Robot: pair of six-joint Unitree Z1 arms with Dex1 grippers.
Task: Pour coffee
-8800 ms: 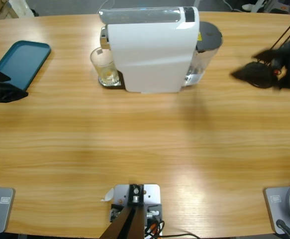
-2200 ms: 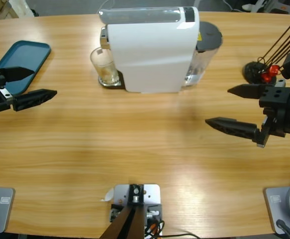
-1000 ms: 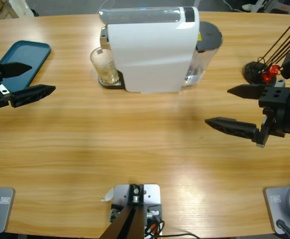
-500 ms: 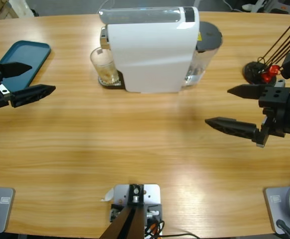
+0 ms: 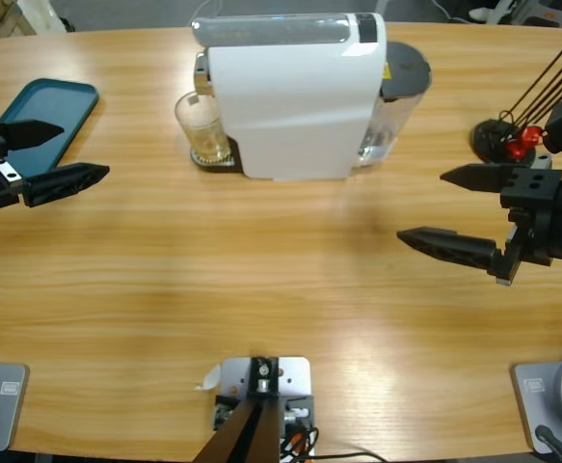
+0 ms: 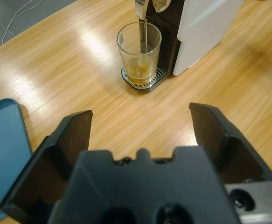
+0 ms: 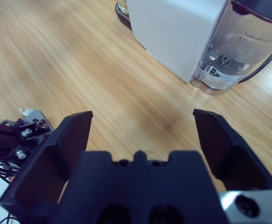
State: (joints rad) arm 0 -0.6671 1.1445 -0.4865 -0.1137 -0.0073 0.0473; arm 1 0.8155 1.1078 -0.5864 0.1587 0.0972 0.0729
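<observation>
Here, I held my left gripper [image 5: 57, 156] and right gripper [image 5: 464, 210] spread and empty; one tumbler [image 6: 139, 53] with coffee [image 6: 138, 76] sat under one machine [image 5: 295, 92].

Teal tray [image 6: 3, 154] cut off at frame edge.

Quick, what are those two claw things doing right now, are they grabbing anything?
Left gripper: open, holding nothing, pointing toward the glass.
Right gripper: open, holding nothing, facing the white coffee machine.
</observation>
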